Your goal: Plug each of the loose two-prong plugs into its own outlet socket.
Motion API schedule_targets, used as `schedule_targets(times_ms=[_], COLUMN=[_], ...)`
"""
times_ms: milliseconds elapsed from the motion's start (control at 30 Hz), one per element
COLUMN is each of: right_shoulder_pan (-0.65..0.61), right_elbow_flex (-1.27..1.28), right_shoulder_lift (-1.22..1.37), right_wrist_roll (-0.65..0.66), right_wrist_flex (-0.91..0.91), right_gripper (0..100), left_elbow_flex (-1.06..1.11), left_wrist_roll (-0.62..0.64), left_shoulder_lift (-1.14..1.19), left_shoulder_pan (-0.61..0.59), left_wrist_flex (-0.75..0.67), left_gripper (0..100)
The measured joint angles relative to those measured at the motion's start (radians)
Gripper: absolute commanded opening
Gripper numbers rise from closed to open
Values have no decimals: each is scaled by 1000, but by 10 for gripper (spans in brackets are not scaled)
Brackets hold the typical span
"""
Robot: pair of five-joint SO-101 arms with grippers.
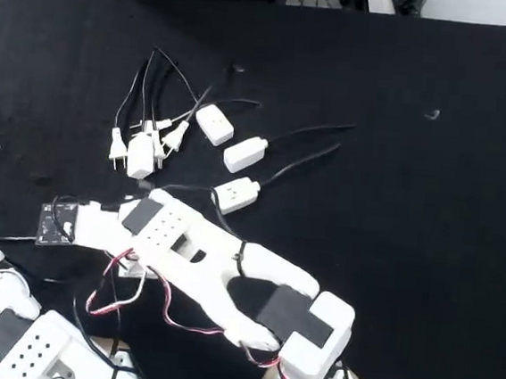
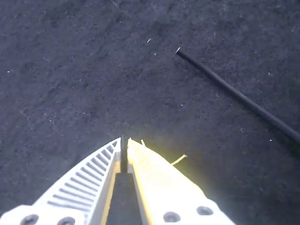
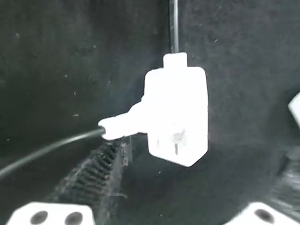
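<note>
Black table — plugs beside sockets

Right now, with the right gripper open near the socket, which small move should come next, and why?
Probably shift the open right gripper sideways over the plug and close on it. The plug lies against the side of the outlet socket, seemingly not in the slots on its face, and one finger sits close beside its cord.

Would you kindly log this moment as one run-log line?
left gripper: jaws shut, empty | right gripper: jaws open near outlet socket | plug: at socket's side
</note>
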Motion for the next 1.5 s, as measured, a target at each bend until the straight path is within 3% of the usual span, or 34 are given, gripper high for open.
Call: schedule_targets(times_ms=[200, 467, 500, 633, 900, 1133, 1200, 1400, 1500], right_shoulder_pan=[0, 20, 35, 114, 262, 147, 126, 126, 126], right_elbow_flex=[-100, -295, -310, -321, -236, -210, -210, -222, -279], right_shoulder_lift=[166, 233, 230, 169, -63, -115, -95, 77, 160], right_wrist_roll=[87, 95, 78, 2, -17, -166, -123, 206, 287], right_wrist_flex=[-43, 121, 130, 132, 140, 137, 123, 169, 213], right_gripper=[489, 15, 10, 11, 18, 380, 411, 403, 403], left_elbow_flex=[0, 0, 0, 0, 0, 0, 0, 0, 0], left_wrist_roll=[0, 0, 0, 0, 0, 0, 0, 0, 0], left_shoulder_lift=[0, 0, 0, 0, 0, 0, 0, 0, 0], left_shoulder_pan=[0, 0, 0, 0, 0, 0, 0, 0, 0], left_wrist_flex=[0, 0, 0, 0, 0, 0, 0, 0, 0], left_gripper=[33, 33, 33, 33, 33, 33, 33, 33, 33])
